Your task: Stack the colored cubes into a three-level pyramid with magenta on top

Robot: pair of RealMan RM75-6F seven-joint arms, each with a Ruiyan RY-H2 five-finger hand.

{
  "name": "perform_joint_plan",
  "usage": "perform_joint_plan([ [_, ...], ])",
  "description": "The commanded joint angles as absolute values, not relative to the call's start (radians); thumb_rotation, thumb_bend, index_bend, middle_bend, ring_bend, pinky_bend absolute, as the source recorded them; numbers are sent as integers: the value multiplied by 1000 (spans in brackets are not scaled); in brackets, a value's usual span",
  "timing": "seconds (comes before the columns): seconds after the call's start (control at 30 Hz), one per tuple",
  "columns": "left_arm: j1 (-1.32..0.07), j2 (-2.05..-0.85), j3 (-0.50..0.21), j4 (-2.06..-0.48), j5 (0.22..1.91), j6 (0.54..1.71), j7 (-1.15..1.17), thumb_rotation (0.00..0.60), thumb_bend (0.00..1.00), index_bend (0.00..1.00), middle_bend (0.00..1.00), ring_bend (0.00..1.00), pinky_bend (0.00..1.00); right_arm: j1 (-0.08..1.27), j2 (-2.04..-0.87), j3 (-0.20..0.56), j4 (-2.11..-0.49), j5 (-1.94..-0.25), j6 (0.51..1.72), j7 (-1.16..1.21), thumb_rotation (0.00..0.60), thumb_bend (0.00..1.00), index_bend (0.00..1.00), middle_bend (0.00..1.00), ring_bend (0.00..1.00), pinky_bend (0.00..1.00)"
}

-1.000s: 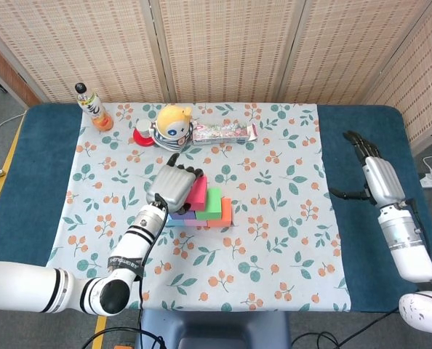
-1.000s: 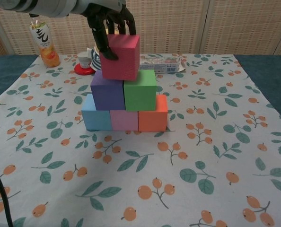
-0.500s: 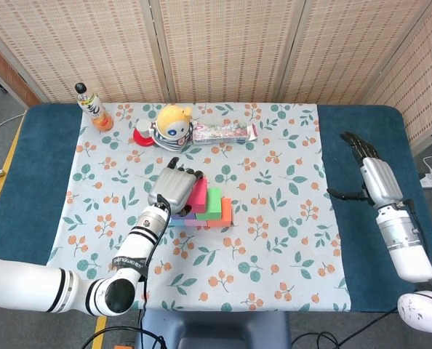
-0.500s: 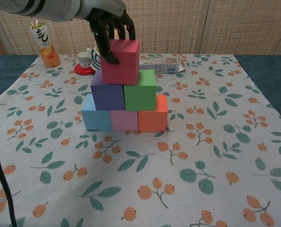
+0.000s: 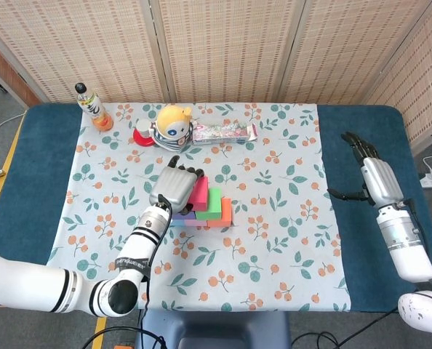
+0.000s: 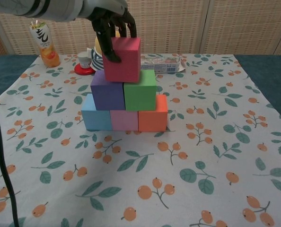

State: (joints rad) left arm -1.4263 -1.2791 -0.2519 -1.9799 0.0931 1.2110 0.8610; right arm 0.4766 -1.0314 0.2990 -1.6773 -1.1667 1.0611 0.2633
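Observation:
The magenta cube point(image 6: 122, 59) sits at the top, resting across the purple cube point(image 6: 107, 91) and the green cube point(image 6: 140, 90). My left hand point(image 6: 113, 21) grips it from above and behind, thumb on its front face. Below stand the light blue cube point(image 6: 95, 113), pink cube point(image 6: 124, 119) and orange cube point(image 6: 153, 113) in a row. In the head view my left hand point(image 5: 174, 187) covers most of the stack's left side; the magenta cube point(image 5: 199, 190) shows beside it. My right hand point(image 5: 369, 163) hovers open, far right, holding nothing.
A drink bottle point(image 6: 45, 42) stands at the back left. A yellow plush toy point(image 5: 174, 123), a small red-based cup point(image 5: 143, 134) and a snack packet point(image 5: 223, 131) lie behind the stack. The floral cloth point(image 6: 192, 156) covers the table's middle.
The magenta cube dropped slightly onto the purple and green cubes and shifted a touch to the right, still in my left hand. My right hand barely moved.

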Motion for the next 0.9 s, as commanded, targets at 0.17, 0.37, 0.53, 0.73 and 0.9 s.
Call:
perform_joint_plan([
  [0.17,-1422,-1287,-261,-1979,90,1216,871,600,323,247,437,352,93,476,-1031,299,-1677,-1168,1063,264,600,0,0,0,0,0],
  [0.37,-1420,-1295,-267,-1979,88,1225,885,600,319,231,413,350,93,475,-1031,299,-1676,-1168,1061,266,600,0,0,0,0,0],
  [0.53,-1417,-1303,-269,-1977,87,1233,895,600,319,204,379,335,93,475,-1030,299,-1676,-1169,1061,266,600,0,0,0,0,0],
  [0.73,-1414,-1307,-274,-1978,82,1243,909,600,320,163,326,307,94,477,-1032,299,-1674,-1170,1058,269,600,0,0,0,0,0],
  [0.9,-1412,-1311,-278,-1983,81,1253,920,600,319,119,281,288,96,477,-1033,298,-1672,-1170,1057,270,600,0,0,0,0,0],
])
